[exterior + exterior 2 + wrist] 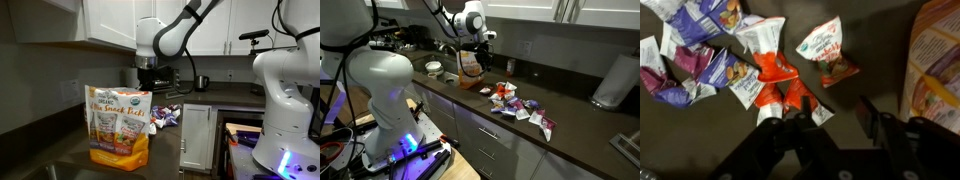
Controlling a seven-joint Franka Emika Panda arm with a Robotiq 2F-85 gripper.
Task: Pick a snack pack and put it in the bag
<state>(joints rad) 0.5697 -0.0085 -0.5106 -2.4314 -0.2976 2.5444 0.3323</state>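
The bag (118, 125), a large upright orange-yellow pouch with a cream top, stands on the dark counter; it also shows in an exterior view (470, 66) and at the right edge of the wrist view (936, 60). Small reddish-orange snack packs (775, 68) lie in a loose pile beside it, two more of them by my left finger (798, 96). My gripper (835, 115) hangs open and empty above the counter, between the pile and the bag. It is seen above the bag in one exterior view (150, 76) (480, 45).
Purple-and-white packets (700, 60) and pink-and-white packets (825, 48) lie mixed in the pile (520, 105). A paper towel roll (612, 82) stands at the counter's far end. A bowl (434, 68) sits near the bag. My own base (285, 100) stands beside the counter.
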